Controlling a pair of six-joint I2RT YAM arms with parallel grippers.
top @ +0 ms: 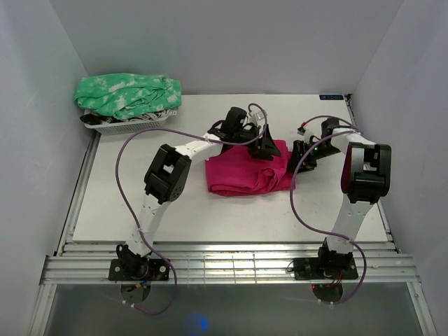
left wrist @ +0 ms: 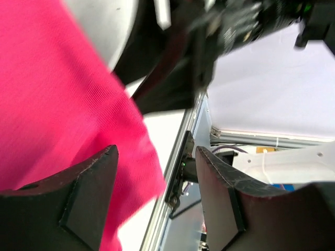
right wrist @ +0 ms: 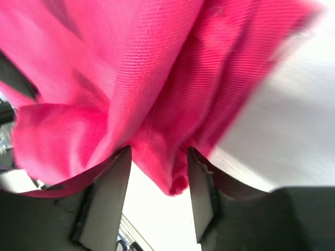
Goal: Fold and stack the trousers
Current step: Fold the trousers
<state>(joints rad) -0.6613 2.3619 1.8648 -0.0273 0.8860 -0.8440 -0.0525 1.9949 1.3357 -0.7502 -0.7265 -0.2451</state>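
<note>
Top external view: the trousers (top: 245, 173) lie folded in a thick magenta bundle on the white table (top: 140, 210), a little right of the frame's centre.
Left arm: reaches in from lower left; the left gripper (top: 267, 148) sits over the bundle's upper edge.
Right arm: bends in from lower right; the right gripper (top: 303, 155) is just beside the bundle's upper right corner.
Left wrist view: the left gripper (left wrist: 157, 154) has its jaws spread wide and released. Pink cloth fills the left of the frame and passes by the left finger. The gap between the fingers shows table edge and metal rail, with a corner of the cloth reaching into it beside the left finger.
Right wrist view: the right gripper (right wrist: 158, 157) has its jaws parted and is not pinching. A folded corner of the trousers (right wrist: 131, 68) hangs down into the gap, with white table showing below it.
Upper left of the top view: a white basket (top: 129, 128) heaped with a green-and-white garment (top: 126, 94), well apart from the trousers.
</note>
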